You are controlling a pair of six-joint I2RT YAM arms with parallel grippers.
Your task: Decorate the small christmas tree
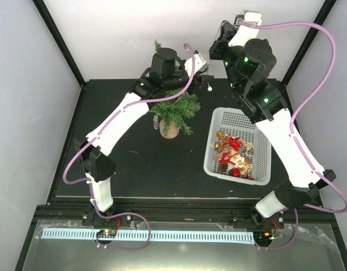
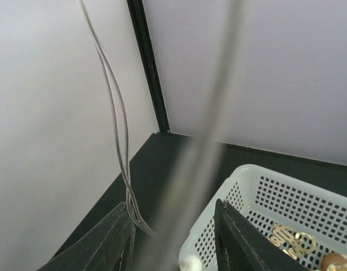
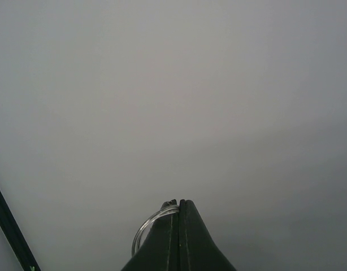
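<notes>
The small christmas tree (image 1: 176, 110) stands in its brown pot (image 1: 169, 130) at the middle back of the black table, partly under my left arm. My left gripper (image 1: 203, 66) hovers just right of the tree, jaws apart (image 2: 172, 204). A thin clear thread (image 2: 114, 101) rises from beside its left finger, and a white bead (image 2: 190, 262) hangs below. My right gripper (image 1: 217, 42) is raised high at the back and faces the wall. It is shut (image 3: 178, 202) on a loop of clear thread (image 3: 141, 232).
A white perforated basket (image 1: 218, 164) sits right of the tree with several red and gold ornaments (image 1: 233, 155) inside. Its corner (image 2: 241, 175) lies under my left gripper. Black frame posts and pale walls close in the back and sides.
</notes>
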